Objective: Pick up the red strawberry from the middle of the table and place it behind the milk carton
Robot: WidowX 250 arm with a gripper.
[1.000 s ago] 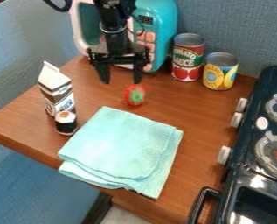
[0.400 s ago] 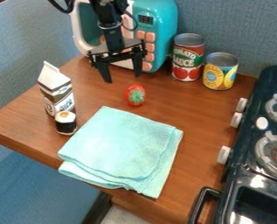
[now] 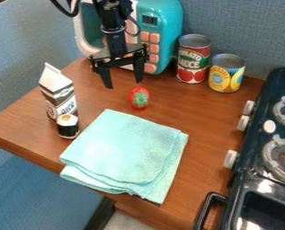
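Gripper (image 3: 124, 83) hangs with jaws apart near a red strawberry (image 3: 139, 98)

The black arm (image 3: 113, 27) comes in from the top edge of the camera view, and its jaws point down over the far part of the brown wooden worktop (image 3: 207, 130). They stand wide apart, one on each side of an open gap. The strawberry is the nearest small thing, lying on the worktop just below the right-hand fingertip in the view, its green leafy top turned toward the camera.

Behind the gripper stands a turquoise toy microwave (image 3: 163, 33) with pink buttons and a small dark display. To the right of it, two cans stand upright side by side: a taller red and green one (image 3: 193, 59) and a shorter yellow and blue one (image 3: 227, 74).

On the left side of the worktop, a brown and white milk carton (image 3: 59, 93) stands upright, with a black and white sushi piece (image 3: 68, 126) right in front of its base. A folded light-teal cloth (image 3: 126, 152) lies flat across the near middle, closer to the camera than the strawberry. Along the right edge of the view is a dark toy stove (image 3: 261, 148) with round burners and white knobs.
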